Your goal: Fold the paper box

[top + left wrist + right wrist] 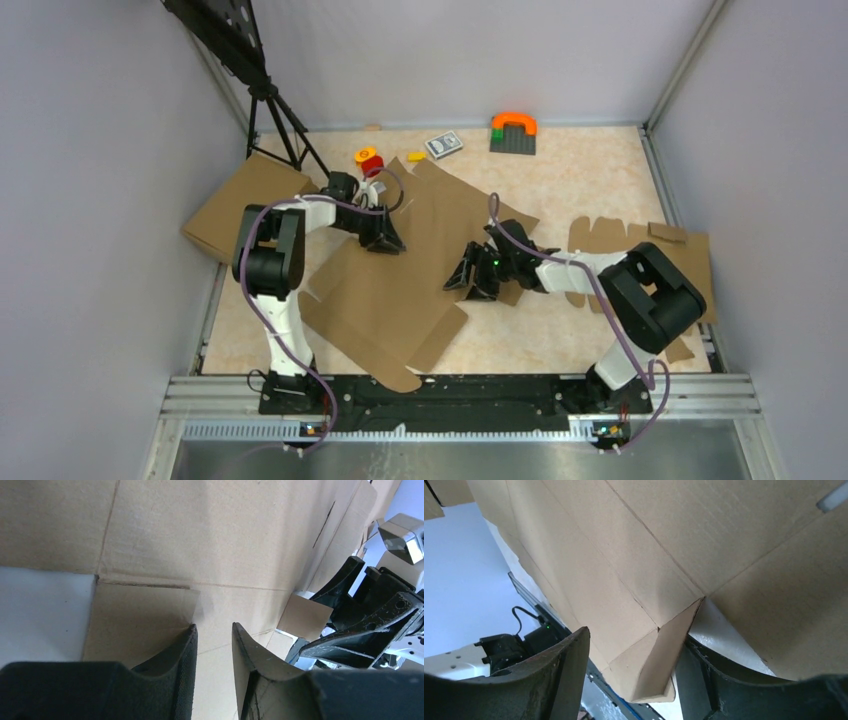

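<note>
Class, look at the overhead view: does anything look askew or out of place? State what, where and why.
The paper box lies diagonally, its near corner overhanging the near edge of the table onto the mounting rail. A second cardboard piece pokes past its left edge.

Orange arch point(514, 122) on grey plate point(512, 145), card box point(443, 145), tripod point(270, 98) at back.

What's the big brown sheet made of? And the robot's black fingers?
The sheet looks like corrugated cardboard: plain matte brown, with pressed fold lines and cut slits. The left fingers look like black plastic, perhaps rubber-faced: dull, with a fine ribbed texture on the inner face.
</note>
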`<act>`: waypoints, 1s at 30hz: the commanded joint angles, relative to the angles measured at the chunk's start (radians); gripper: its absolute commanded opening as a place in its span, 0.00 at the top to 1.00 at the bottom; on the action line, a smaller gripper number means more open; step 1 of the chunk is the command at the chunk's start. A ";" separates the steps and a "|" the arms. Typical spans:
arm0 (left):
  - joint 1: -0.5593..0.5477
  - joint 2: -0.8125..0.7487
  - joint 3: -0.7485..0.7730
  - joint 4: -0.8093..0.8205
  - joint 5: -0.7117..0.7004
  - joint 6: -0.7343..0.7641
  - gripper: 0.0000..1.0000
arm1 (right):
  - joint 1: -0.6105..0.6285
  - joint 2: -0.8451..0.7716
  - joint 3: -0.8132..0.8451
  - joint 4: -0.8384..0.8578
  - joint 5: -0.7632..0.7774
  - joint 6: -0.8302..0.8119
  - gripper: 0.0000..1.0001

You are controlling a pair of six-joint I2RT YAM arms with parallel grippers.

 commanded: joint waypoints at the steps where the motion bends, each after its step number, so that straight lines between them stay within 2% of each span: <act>1: 0.002 0.010 -0.027 0.034 -0.005 0.020 0.67 | -0.009 -0.002 0.048 0.051 0.003 -0.070 0.40; 11: 0.003 0.012 -0.031 0.039 -0.004 0.022 0.68 | -0.010 -0.036 0.112 -0.001 -0.013 -0.091 0.36; 18: 0.012 0.020 -0.040 0.057 0.017 0.020 0.69 | -0.010 0.030 0.113 0.088 -0.032 -0.074 0.36; 24: 0.014 0.023 -0.052 0.072 0.028 0.016 0.69 | -0.010 0.105 0.129 0.097 -0.018 -0.102 0.35; 30: 0.014 -0.012 -0.052 0.072 0.050 0.000 0.69 | -0.011 0.154 0.038 0.161 0.008 -0.103 0.35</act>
